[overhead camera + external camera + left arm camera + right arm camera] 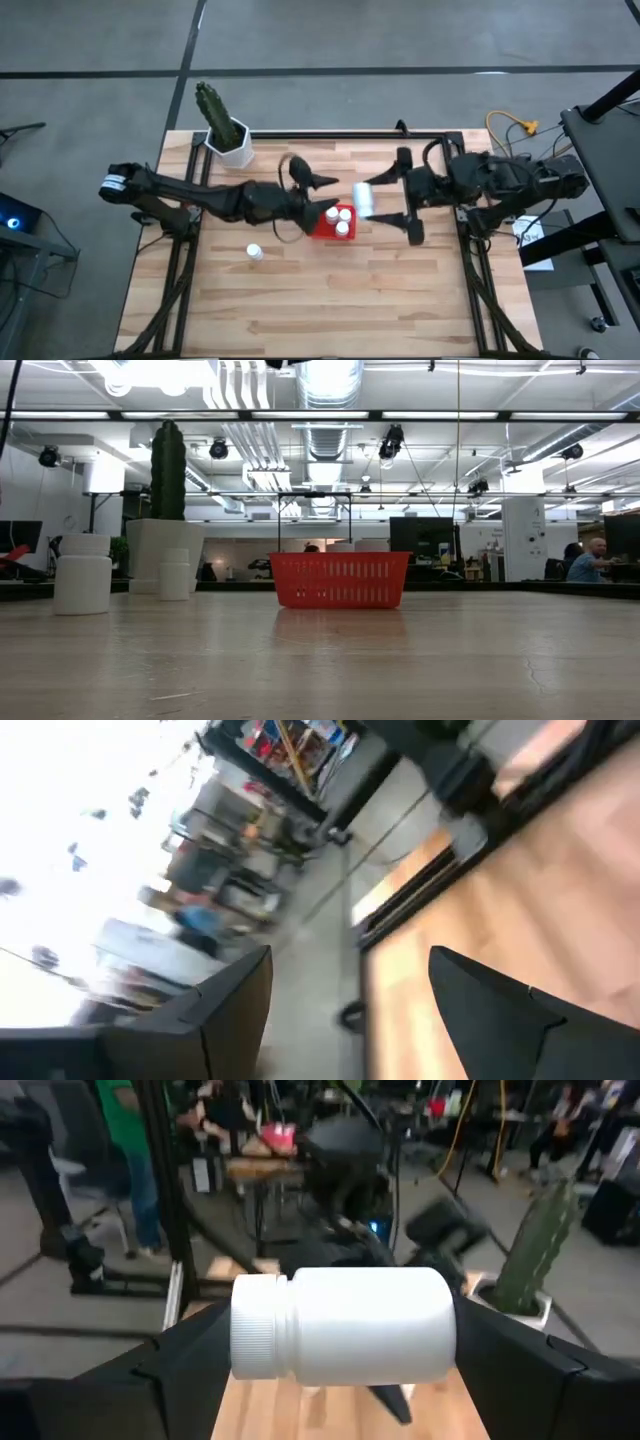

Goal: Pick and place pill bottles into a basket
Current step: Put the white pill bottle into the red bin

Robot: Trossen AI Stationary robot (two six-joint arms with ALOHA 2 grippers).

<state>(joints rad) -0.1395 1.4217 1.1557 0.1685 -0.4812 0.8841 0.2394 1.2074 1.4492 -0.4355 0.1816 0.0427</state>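
The red basket [322, 228] [340, 580] stands on the table's middle with three white pill bottles [341, 219] upright in it. My right gripper [380, 198] [345, 1380] hovers just right of the basket, shut on another pill bottle [362, 197] [345, 1325]. My left gripper [322, 193] [350, 1020] hangs open over the basket's left side with nothing between its fingers. Two loose pill bottles stand on their bases left of the basket. The low view shows two standing bottles [82, 572] [175, 573] and no gripper. My right gripper pinches the bottle end to end between its two fingers: one finger [185, 1370] lies against the cap's top [245, 1325], the other [520, 1370] against the base [445, 1325]. The fingers come level from the table's right. The bottle lies on its side, lifted clear of table and basket.
A white pot with a green cactus [228, 135] [165, 530] stands at the table's far left corner. Bare wood lies along the near half of the table [330, 300]. Black frame rails [180, 260] run along the left and right edges.
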